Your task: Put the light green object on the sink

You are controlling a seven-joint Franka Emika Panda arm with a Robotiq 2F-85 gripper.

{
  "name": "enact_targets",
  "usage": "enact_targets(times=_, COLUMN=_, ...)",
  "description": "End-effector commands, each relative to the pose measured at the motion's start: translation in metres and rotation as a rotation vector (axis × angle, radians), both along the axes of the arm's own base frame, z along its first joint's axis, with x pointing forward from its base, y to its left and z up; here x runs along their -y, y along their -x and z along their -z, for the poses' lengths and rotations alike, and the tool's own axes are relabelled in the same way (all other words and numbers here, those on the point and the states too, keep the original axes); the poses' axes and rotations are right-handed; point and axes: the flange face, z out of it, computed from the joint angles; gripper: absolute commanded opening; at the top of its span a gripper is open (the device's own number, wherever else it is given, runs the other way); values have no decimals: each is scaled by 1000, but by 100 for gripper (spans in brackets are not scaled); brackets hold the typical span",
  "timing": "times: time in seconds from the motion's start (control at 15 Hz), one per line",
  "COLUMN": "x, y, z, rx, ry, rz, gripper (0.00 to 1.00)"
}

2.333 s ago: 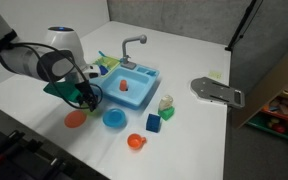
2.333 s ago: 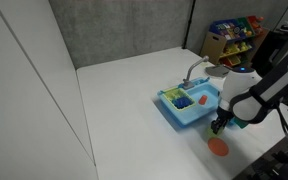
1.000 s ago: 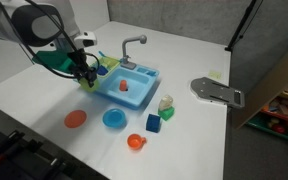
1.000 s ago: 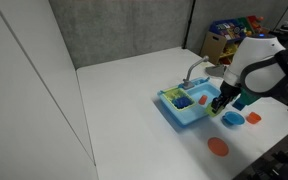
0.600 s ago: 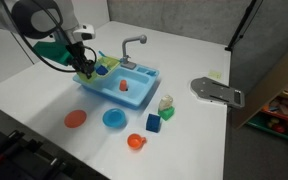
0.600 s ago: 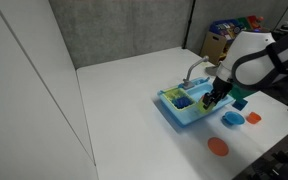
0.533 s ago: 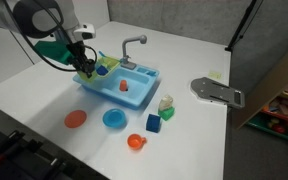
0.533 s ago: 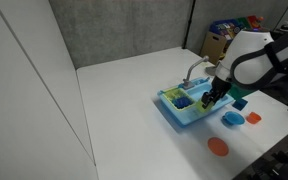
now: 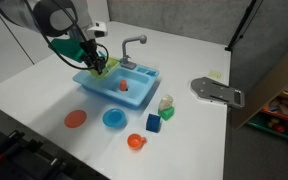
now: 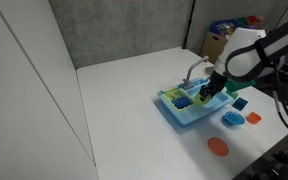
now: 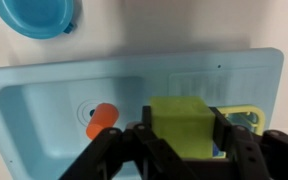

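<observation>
Fingers (image 11: 232, 150): dark, entering from the bottom edge of the wrist view and pressed against two opposite sides of the light green object (image 11: 182, 124).
Light green object: blocky yellow-green piece, gripped between the fingers and held over the sink (image 11: 44, 100), about where the basin meets the side rack. In an exterior view it shows just beneath the wrist, above the rack end (image 9: 102, 68). Whether it touches the sink cannot be told.
Sink: light blue, rectangular, lying on the white worktop (image 9: 44, 90); visible in both exterior views (image 9: 114, 97) (image 10: 184, 118).
Basin: holds a small orange piece (image 11: 102, 119), lying apart from the held object (image 9: 124, 85).
Side rack (image 11: 199, 87): slotted; a yellow item (image 11: 249, 118) lies on it just beside the held object, partly hidden by a finger.
Faucet (image 9: 132, 45): grey, curved, upright at the sink's back edge.
Blue plate (image 9: 114, 119): on the worktop near the sink's front; also at the top corner of the wrist view (image 11: 39, 15).
Orange plate (image 9: 75, 119): beside the blue plate, apart from the sink.
Dark blue cube (image 9: 154, 123): on the worktop near the sink's corner.
Grey flat item (image 9: 216, 91): well apart from the sink, near the worktop's far edge.
</observation>
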Motion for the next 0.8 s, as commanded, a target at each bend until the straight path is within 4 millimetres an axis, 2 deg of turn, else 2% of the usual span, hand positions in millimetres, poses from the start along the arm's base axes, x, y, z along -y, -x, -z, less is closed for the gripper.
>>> enact_targets(times=0.0, x=3, y=-13, z=8, rx=-10, ry=-24, rz=16, gripper=32)
enact_targets(times=0.47, x=-9, y=-9, z=28, rx=-65, ry=-58, rz=12, gripper=32)
enact_targets(times=0.53, x=-10, y=-8, z=28, rx=-71, ry=-61, rz=11, gripper=64)
enact_targets(times=0.6, x=-10, y=-7, z=27, rx=-75, ry=-64, rz=9, gripper=84)
enact_targets(times=0.73, x=-9, y=-5, z=19, rx=-82, ry=-75, rz=3, gripper=98)
